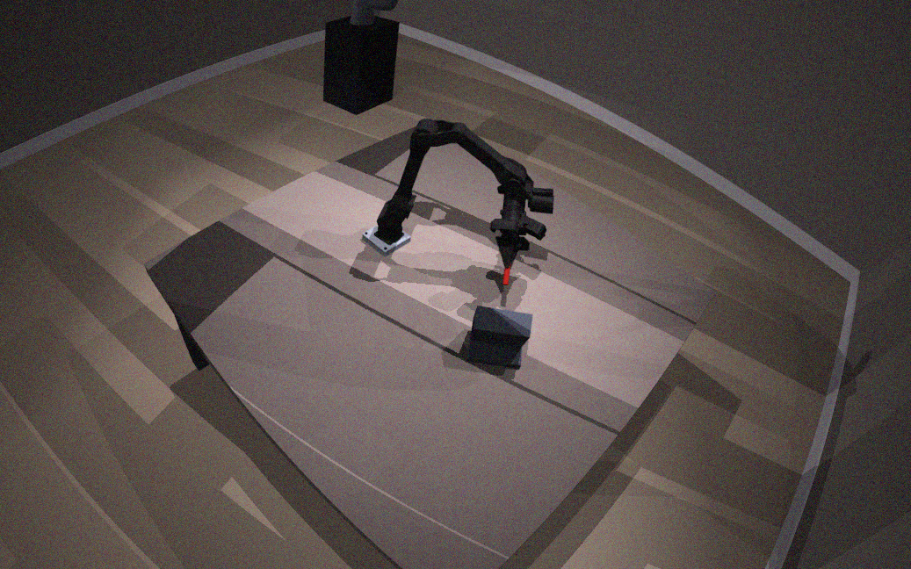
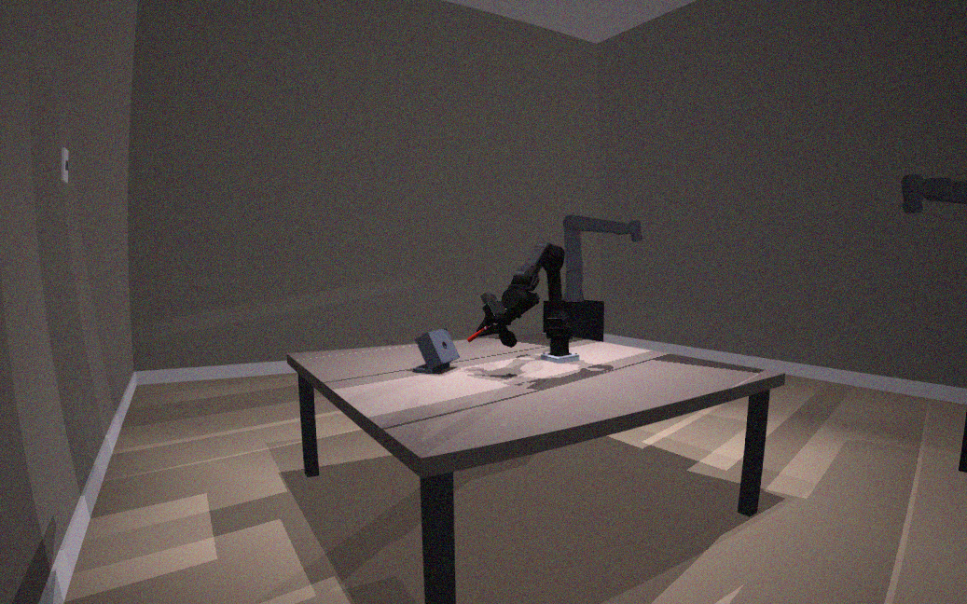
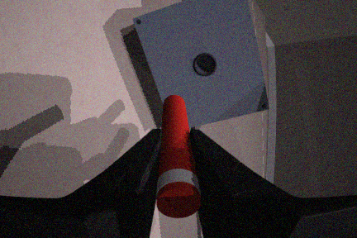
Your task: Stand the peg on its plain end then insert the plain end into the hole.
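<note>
My gripper (image 3: 175,137) (image 1: 508,260) (image 2: 488,328) is shut on the red peg (image 3: 175,146) (image 1: 506,276) (image 2: 476,335). The peg's white band (image 3: 177,178) sits near the camera end, and its plain end points forward at the sloped blue-grey panel (image 3: 221,20) (image 1: 502,327) (image 2: 437,348). The peg is held in the air, a short way in front of the panel's face. In the wrist view the round hole (image 3: 204,64) lies up and to the right of the peg's tip. In the exterior view the hole (image 2: 442,346) shows as a small dark dot.
The panel stands on a dark base on the table (image 1: 373,396) (image 2: 546,420). The arm's base plate (image 1: 386,240) (image 2: 559,356) is bolted to the table behind the gripper. A black pedestal (image 1: 360,61) stands on the floor beyond the table.
</note>
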`<action>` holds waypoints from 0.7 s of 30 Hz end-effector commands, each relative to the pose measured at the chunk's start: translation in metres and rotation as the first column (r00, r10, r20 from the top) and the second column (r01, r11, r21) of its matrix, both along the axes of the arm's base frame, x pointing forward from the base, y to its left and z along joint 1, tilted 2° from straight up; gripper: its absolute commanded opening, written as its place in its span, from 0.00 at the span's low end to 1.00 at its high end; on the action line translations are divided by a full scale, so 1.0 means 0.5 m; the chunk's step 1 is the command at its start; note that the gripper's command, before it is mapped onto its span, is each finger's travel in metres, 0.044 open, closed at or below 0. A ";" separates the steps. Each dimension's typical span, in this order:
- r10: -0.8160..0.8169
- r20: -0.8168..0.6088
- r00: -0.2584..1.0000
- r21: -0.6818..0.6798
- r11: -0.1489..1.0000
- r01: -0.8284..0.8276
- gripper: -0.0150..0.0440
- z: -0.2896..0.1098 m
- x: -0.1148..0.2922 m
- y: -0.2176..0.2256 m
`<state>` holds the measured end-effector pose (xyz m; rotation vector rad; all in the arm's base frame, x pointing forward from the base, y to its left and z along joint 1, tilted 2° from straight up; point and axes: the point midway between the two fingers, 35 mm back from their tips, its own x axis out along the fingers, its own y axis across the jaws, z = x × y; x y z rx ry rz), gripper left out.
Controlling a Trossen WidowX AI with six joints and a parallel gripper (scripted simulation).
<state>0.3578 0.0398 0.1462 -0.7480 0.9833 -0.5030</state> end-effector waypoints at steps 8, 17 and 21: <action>0.009 0.001 1.000 -0.047 0.999 -0.009 0.25 -0.007 0.020 -0.027; 0.015 0.003 1.000 -0.083 0.996 -0.014 0.25 -0.012 0.035 -0.047; 0.016 0.003 1.000 -0.100 0.995 -0.016 0.25 -0.014 0.041 -0.056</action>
